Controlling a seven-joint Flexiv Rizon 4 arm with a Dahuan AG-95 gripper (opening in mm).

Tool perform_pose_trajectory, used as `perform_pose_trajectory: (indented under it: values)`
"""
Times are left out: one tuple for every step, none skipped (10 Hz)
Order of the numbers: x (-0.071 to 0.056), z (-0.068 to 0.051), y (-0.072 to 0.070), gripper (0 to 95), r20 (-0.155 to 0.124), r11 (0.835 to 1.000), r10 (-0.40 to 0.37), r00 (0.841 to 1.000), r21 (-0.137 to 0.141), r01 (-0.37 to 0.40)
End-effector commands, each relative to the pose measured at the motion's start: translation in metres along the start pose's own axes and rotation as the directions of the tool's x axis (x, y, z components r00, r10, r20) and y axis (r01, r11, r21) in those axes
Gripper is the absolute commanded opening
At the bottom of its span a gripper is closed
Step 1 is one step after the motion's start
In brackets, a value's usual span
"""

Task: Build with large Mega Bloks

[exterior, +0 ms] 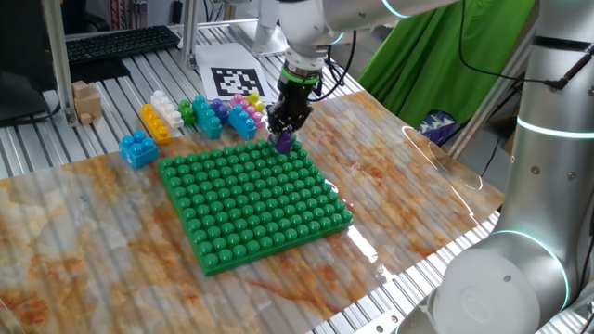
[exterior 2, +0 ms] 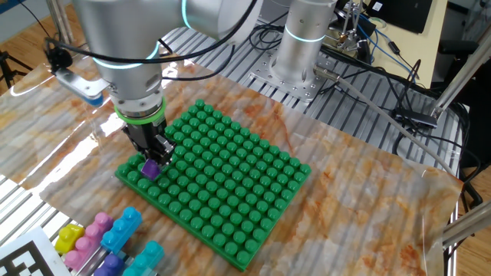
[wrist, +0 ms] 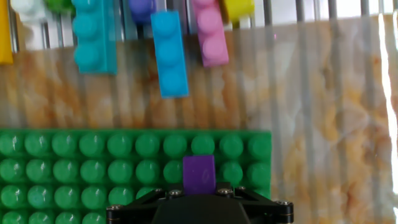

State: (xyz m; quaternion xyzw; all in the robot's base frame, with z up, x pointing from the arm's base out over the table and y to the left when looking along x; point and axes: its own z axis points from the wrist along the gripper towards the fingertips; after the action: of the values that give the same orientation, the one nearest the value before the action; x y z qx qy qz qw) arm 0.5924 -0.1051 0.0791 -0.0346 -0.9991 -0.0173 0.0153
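The small purple plastic brick [wrist: 199, 174], held upright between the narrow black fingers [exterior: 287, 124], hangs over a corner of the green studded baseplate [exterior: 255, 199] on the marbled worktop [exterior: 399, 204]

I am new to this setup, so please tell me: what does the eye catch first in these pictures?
First, the big green baseplate in the middle of the marbled table. At its corner near the loose bricks, the gripper points down, shut on a small purple block just over the studs. Beyond that edge lies a colourful cluster of Mega Bloks.
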Motion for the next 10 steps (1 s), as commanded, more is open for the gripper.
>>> perform_pose_trajectory:
  values:
    - [0.001, 0.001, 0.000, 0.0, 0.005, 1.000, 0.007, 1.000, -0.002, -0.006]
    - [0.001, 0.001, -0.001, 0.0, 0.007, 1.000, 0.008, 1.000, -0.002, -0.008]
    - [0.002, 0.002, -0.002, 0.0, 0.013, 1.000, 0.008, 1.000, -0.001, -0.008]
    - [0.002, 0.002, -0.002, 0.0, 0.014, 1.000, 0.007, 1.000, -0.001, -0.007]
    - [0.004, 0.004, -0.002, 0.0, 0.017, 1.000, 0.005, 1.000, 0.002, -0.005]
    - [0.005, 0.006, -0.003, 0.0, 0.015, 1.000, 0.002, 1.000, 0.001, -0.002]
    - [0.006, 0.008, -0.003, 0.0, 0.016, 1.000, 0.001, 1.000, -0.001, -0.001]
    - [0.006, 0.010, -0.004, 0.0, 0.016, 1.000, -0.001, 1.000, -0.001, 0.001]
    - [0.006, 0.013, -0.005, 0.0, 0.016, 1.000, -0.001, 1.000, -0.003, 0.001]
    - [0.007, 0.015, -0.006, 0.0, 0.018, 1.000, 0.001, 1.000, -0.003, -0.001]
